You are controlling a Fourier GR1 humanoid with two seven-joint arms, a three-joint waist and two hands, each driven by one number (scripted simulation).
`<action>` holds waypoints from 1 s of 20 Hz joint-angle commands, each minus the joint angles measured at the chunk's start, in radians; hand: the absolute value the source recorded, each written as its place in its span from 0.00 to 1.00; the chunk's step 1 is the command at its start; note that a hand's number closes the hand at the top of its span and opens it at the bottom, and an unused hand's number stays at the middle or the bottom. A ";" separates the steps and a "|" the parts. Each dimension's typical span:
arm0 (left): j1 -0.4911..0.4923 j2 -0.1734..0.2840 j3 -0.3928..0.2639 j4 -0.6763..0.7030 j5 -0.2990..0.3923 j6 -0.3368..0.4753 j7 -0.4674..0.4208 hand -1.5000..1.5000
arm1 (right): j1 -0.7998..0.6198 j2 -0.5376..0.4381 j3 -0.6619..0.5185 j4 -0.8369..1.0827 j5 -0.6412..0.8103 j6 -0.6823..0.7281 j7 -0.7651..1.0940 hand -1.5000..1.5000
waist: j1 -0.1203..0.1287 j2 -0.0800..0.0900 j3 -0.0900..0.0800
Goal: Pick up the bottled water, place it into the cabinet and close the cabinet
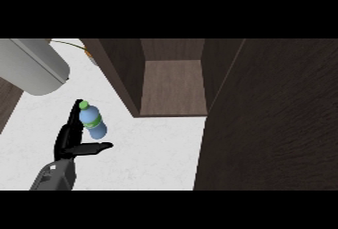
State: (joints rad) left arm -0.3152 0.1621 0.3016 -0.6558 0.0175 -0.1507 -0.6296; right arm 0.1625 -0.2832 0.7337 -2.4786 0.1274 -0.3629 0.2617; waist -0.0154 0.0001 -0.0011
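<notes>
The bottled water (94,122) is blue with a green cap and a green label. It shows at the left on the white counter (155,152), cap pointing away from me. My left hand (69,142) comes in from the lower left. Its straight fingers lie along the bottle's left side and the thumb sticks out to the right just below the bottle's base. I cannot tell whether the bottle rests on the counter or is lifted. The dark wooden cabinet (173,87) stands open at the top middle, with nothing visible inside. My right hand does not show.
The cabinet's open door (277,125) is a big dark panel filling the right side of the view. A large pale grey cylinder (33,65) juts in at the top left, above the bottle. White counter lies between the bottle and the cabinet.
</notes>
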 commanded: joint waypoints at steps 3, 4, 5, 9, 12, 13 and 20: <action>-0.014 0.008 0.008 0.098 0.025 -0.059 -0.072 0.00 | 0.025 -0.040 -0.039 -0.074 0.025 0.016 0.010 0.00 | 0.005 0.000 0.001; -0.062 0.033 0.029 0.175 0.025 -0.072 -0.129 0.00 | -0.006 -0.022 -0.019 -0.117 0.050 0.007 0.068 0.00 | -0.002 0.002 -0.001; -0.042 0.034 0.019 0.170 0.023 -0.083 -0.130 0.00 | 0.003 0.008 0.042 -0.092 0.106 -0.021 0.057 0.00 | 0.001 0.000 0.000; -0.052 0.028 0.028 0.267 0.021 -0.128 -0.243 0.00 | -0.003 -0.016 -0.010 -0.093 0.059 -0.025 0.045 0.00 | -0.007 0.003 -0.001; -0.079 0.000 0.033 0.247 0.045 -0.102 -0.204 1.00 | 0.017 -0.035 0.048 -0.129 0.123 -0.036 0.104 0.00 | -0.002 -0.001 0.000; -0.046 -0.004 0.027 0.272 0.038 -0.132 -0.243 1.00 | -0.036 -0.032 -0.034 -0.153 0.036 -0.014 0.122 0.00 | 0.001 0.002 -0.001; -0.136 0.050 0.058 0.342 0.079 -0.202 -0.220 1.00 | -0.056 -0.019 0.006 -0.145 0.089 -0.037 0.162 0.00 | -0.002 0.001 -0.001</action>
State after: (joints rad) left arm -0.4288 0.1924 0.3470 -0.3469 0.0774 -0.2944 -0.8381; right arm 0.1095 -0.2935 0.7301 -2.4778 0.1262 -0.3961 0.3119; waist -0.0172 0.0013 -0.0014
